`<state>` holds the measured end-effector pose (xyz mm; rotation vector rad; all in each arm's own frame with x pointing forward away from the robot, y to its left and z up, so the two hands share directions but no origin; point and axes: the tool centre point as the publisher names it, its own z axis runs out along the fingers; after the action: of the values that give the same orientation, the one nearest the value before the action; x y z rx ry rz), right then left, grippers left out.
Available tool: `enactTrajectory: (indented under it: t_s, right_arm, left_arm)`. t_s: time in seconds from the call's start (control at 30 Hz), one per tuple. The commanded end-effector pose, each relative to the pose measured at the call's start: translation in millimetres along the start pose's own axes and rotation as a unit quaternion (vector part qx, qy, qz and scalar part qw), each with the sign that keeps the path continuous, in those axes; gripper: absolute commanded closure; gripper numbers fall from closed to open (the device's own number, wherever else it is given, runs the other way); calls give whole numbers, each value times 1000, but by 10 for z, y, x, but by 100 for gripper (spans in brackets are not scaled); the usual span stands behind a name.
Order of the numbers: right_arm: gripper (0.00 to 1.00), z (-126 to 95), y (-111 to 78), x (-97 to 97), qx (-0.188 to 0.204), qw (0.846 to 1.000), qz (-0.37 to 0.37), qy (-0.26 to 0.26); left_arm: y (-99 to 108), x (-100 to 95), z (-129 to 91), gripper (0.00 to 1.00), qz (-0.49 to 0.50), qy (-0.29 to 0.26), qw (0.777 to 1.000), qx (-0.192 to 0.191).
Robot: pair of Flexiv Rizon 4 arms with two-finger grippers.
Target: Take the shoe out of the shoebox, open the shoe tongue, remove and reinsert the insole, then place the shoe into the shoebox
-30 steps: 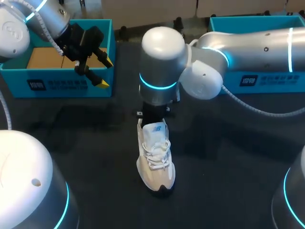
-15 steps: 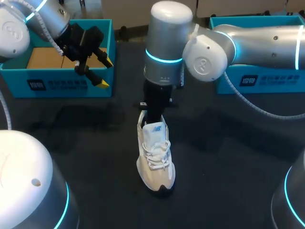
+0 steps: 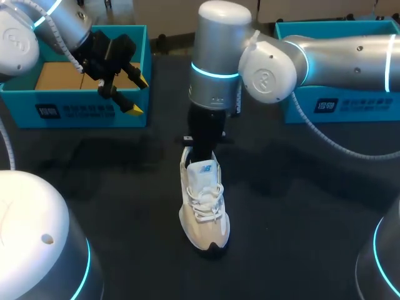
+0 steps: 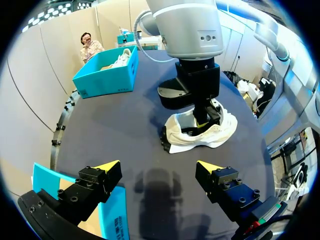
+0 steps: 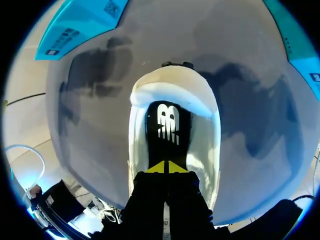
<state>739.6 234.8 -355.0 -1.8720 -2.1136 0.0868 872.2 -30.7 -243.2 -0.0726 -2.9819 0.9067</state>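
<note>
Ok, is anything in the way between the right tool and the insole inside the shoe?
Nothing visible does. The right tool is shut, with its tips already down in the opening of the shoe. The bare insole lies directly ahead of them in the right wrist view. The tongue sits clear on the toe side.

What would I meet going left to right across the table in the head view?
left shoebox → left gripper, open, by that box's right end → shoe → right shoebox
</note>
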Motion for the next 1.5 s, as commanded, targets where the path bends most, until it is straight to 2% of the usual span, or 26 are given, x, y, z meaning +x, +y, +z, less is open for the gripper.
enactTrajectory:
  t_s: [0.03, 0.67, 0.7, 1.5]
  right_arm:
    - [100, 6, 2, 8, 0, 1000, 0, 0]
    - [100, 6, 2, 8, 0, 1000, 0, 0]
    - [0, -16, -108, -21, 4, 1000, 16, -11]
    - [0, -99, -106, 12, 9, 1000, 13, -22]
  left_arm:
    - [-2, -3, -5, 0, 0, 1, 1000, -2]
    - [-2, -3, -5, 0, 0, 1, 1000, -2]
    - [-2, -3, -5, 0, 0, 1, 1000, -2]
    - [-2, -3, -5, 0, 0, 1, 1000, -2]
